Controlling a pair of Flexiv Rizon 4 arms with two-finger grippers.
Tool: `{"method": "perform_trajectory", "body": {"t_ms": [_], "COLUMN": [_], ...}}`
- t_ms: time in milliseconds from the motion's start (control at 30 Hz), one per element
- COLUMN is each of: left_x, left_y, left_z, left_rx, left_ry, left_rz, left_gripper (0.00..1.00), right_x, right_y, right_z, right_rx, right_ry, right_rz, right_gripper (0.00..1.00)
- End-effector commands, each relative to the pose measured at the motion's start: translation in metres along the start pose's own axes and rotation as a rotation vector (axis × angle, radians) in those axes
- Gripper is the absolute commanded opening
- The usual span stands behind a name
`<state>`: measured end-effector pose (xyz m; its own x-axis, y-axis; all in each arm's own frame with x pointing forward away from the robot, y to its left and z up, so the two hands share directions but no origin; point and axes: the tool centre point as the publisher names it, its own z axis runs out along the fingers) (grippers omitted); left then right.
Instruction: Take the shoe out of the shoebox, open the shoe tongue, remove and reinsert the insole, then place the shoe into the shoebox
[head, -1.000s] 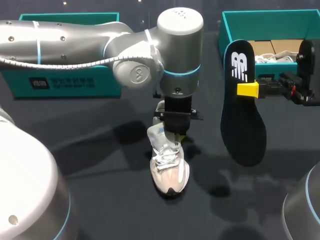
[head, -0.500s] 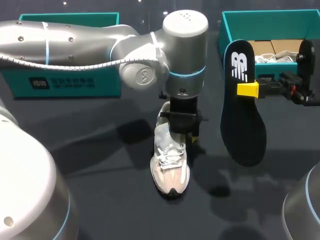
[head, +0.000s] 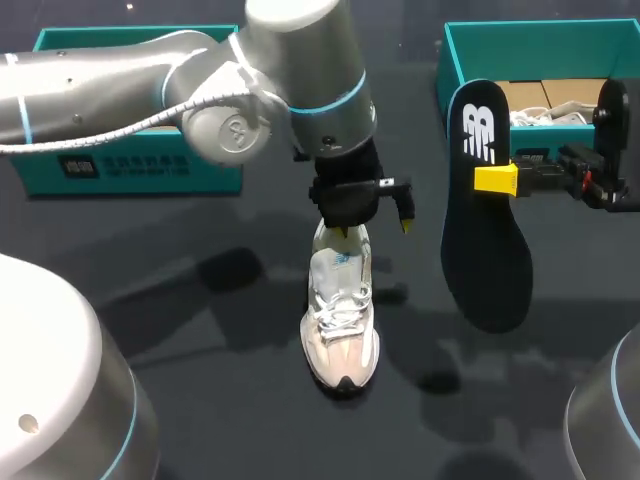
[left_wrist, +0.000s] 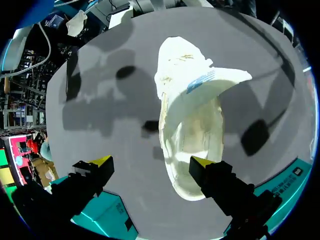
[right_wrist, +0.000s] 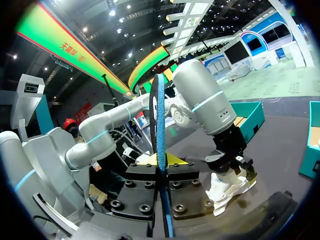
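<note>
Head view shows the shoe (head: 340, 320) standing on its sole on the dark counter (head: 200, 400), toe toward the camera, with its insole (head: 485, 230) out and hanging in the air to the shoe's right. The right jaws pinch the insole near its heel end. In the right wrist view it shows edge-on (right_wrist: 161, 165), clamped from both sides. The left jaws hang just above the shoe's heel, spread and holding nothing. In the left wrist view one yellow fingertip (left_wrist: 202, 162) sits over the heel rim and the other is off to the shoe's side over bare counter. The tongue (left_wrist: 210, 82) is folded forward, leaving the mouth open. The insole looks thin, light and bendy, so it would likely buckle if pushed from far back; feeding it toe-first at a shallow angle seems wise. The shoe looks light, with a soft mesh upper, and may slide or tip on the smooth counter. The stiffer heel collar is probably the best place to hold it steady. The open shoebox (head: 540, 45) stands behind and to the right of the shoe, and a second teal box (head: 130, 165) stands behind and to its left. The left arm (head: 300, 70) hangs right over the shoe's mouth and looks to block the insole's way in.
</note>
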<state>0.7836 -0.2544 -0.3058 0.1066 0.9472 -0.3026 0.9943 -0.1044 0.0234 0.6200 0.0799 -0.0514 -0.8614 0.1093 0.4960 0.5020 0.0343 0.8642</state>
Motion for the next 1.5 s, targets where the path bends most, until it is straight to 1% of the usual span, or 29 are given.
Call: {"method": "perform_trajectory", "body": {"t_ms": [33, 100, 133, 233, 800, 867, 900, 933, 1000, 1033, 1067, 1100, 1133, 1167, 1233, 1500], "left_x": [0.026, 0.025, 0.025, 0.018, 0.018, 0.016, 0.015, 0.013, 0.010, 0.008, 0.007, 0.005, 0.003, 0.001, -0.005, -0.005], "left_y": [-0.008, -0.005, -0.004, 0.004, 0.004, 0.011, 0.014, 0.016, 0.019, 0.021, 0.022, 0.024, 0.029, 0.031, 0.039, 0.039], "left_z": [-0.053, -0.058, -0.062, -0.082, -0.082, -0.090, -0.095, -0.099, -0.105, -0.108, -0.110, -0.112, -0.116, -0.118, -0.125, -0.125], "left_rx": [-0.099, -0.135, -0.141, -0.156, -0.156, -0.173, -0.196, -0.188, -0.210, -0.200, -0.210, -0.209, -0.178, -0.170, -0.137, -0.137], "left_ry": [-0.165, -0.204, -0.223, -0.351, -0.351, -0.439, -0.465, -0.501, -0.534, -0.557, -0.573, -0.593, -0.655, -0.690, -0.798, -0.798], "left_rz": [0.005, 0.005, 0.008, 0.029, 0.029, 0.034, 0.032, 0.045, 0.063, 0.076, 0.084, 0.081, 0.080, 0.076, 0.073, 0.073], "left_gripper": [1.00, 1.00, 1.00, 1.00, 1.00, 1.00, 1.00, 1.00, 1.00, 1.00, 1.00, 1.00, 1.00, 1.00, 1.00, 1.00], "right_x": [0.002, 0.002, 0.002, 0.002, 0.002, 0.002, 0.002, 0.002, 0.002, 0.002, 0.002, 0.002, 0.002, 0.002, 0.002, 0.002], "right_y": [-0.001, -0.001, -0.001, -0.001, -0.001, -0.001, -0.001, -0.001, -0.001, -0.001, -0.001, -0.001, -0.001, -0.001, -0.001, -0.001], "right_z": [0.000, 0.000, 0.000, 0.000, 0.000, 0.000, 0.000, 0.000, 0.000, 0.000, 0.000, 0.000, 0.000, 0.000, 0.000, 0.000], "right_rx": [0.000, 0.000, 0.000, 0.000, 0.000, 0.000, 0.000, 0.000, 0.000, 0.000, 0.000, 0.000, 0.000, 0.000, 0.000, 0.000], "right_ry": [-0.003, -0.003, -0.003, -0.003, -0.003, -0.003, -0.003, -0.003, -0.003, -0.003, -0.003, -0.003, -0.003, -0.003, -0.003, -0.003], "right_rz": [0.001, 0.001, 0.001, 0.001, 0.001, 0.001, 0.001, 0.001, 0.001, 0.001, 0.001, 0.001, 0.001, 0.001, 0.001, 0.001], "right_gripper": [0.00, 0.00, 0.00, 0.00, 0.00, 0.00, 0.00, 0.00, 0.00, 0.00, 0.00, 0.00, 0.00, 0.00, 0.00, 0.00]}}
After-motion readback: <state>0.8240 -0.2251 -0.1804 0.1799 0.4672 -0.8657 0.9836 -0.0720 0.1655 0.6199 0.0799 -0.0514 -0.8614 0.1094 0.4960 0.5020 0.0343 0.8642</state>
